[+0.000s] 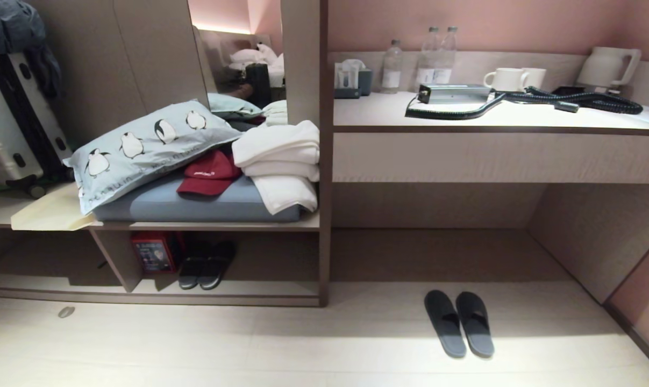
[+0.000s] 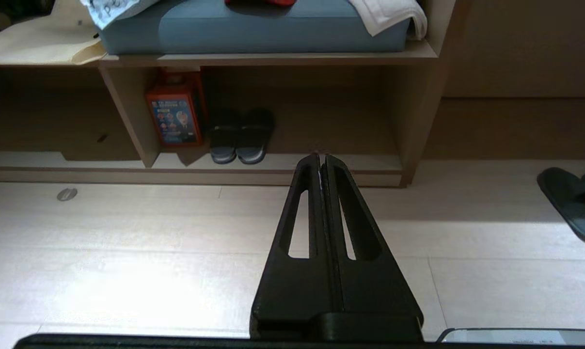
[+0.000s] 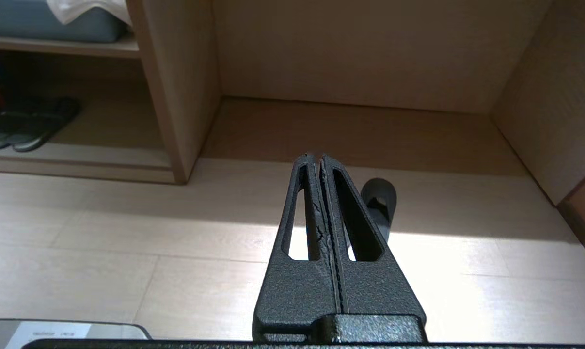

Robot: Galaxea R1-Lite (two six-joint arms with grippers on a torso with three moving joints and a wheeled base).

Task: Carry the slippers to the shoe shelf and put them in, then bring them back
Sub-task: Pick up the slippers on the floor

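Right gripper (image 3: 317, 157): black, fingers pressed together, held above the pale floor (image 3: 127, 242).
Slippers (image 3: 380, 199): one dark rounded end showing, the rest hidden behind the gripper, on the floor before the wide recess (image 3: 360, 87).
Shoe shelf (image 3: 103, 145): low pale-wood cubby beside the recess.
Second dark pair (image 3: 25, 128): side by side inside the cubby.
Upper shelf: blue-grey cushion (image 3: 50, 22), white cloth (image 3: 86, 9) over it.

slippers (image 1: 458, 322): dark grey pair | side by side | on floor
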